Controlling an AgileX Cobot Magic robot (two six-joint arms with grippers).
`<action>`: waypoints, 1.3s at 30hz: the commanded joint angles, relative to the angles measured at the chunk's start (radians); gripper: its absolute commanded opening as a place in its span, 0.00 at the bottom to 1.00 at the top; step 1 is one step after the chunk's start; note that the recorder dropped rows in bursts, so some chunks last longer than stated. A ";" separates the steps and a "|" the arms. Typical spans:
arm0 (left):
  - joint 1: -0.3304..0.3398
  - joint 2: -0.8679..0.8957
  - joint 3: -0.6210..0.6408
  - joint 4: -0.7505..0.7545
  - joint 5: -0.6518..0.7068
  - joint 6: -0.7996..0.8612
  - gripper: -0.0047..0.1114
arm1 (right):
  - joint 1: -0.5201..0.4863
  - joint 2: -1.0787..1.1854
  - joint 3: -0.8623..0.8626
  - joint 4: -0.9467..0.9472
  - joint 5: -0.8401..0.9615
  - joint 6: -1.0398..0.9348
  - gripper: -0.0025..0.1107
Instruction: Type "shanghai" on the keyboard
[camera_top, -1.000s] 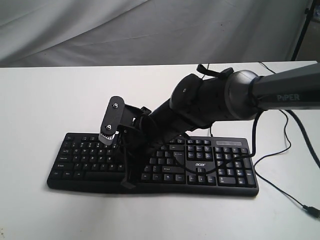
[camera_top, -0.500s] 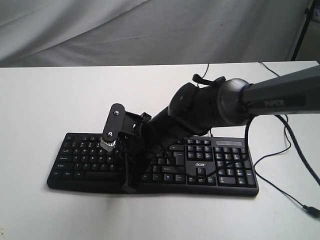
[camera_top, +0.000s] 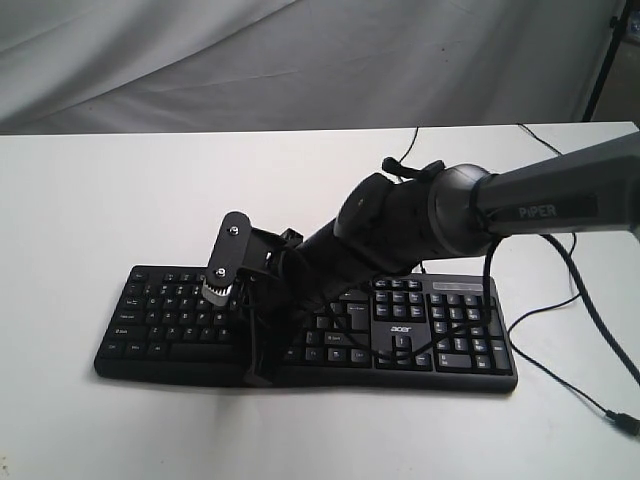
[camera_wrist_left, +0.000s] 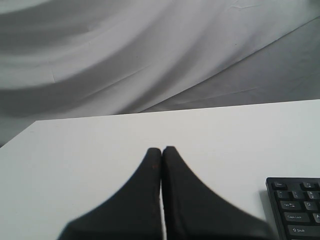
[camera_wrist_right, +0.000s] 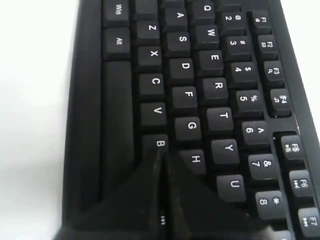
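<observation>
Off the keyboard's (camera_wrist_left: 295, 210) left end, the left gripper (camera_wrist_left: 161, 150) hangs above the bare white table (camera_wrist_left: 75, 150), its fingers pressed together on nothing, likely parked clear of the typing arm. The keyboard lies flat on that table. Over its letter block the right gripper (camera_wrist_right: 161, 152) is likewise clenched and empty, making one narrow tip for single keys, poised between B (camera_wrist_right: 160, 144) and H (camera_wrist_right: 195, 159). Compared with a second ago, its arm (camera_top: 400, 225) has sunk lower toward the keys.
</observation>
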 joint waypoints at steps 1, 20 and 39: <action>-0.004 0.003 0.005 -0.001 -0.005 -0.003 0.05 | 0.001 0.001 -0.004 0.008 -0.004 -0.009 0.02; -0.004 0.003 0.005 -0.001 -0.005 -0.003 0.05 | 0.001 0.004 -0.004 0.005 -0.007 -0.021 0.02; -0.004 0.003 0.005 -0.001 -0.005 -0.003 0.05 | 0.001 -0.074 -0.004 0.001 -0.003 -0.036 0.02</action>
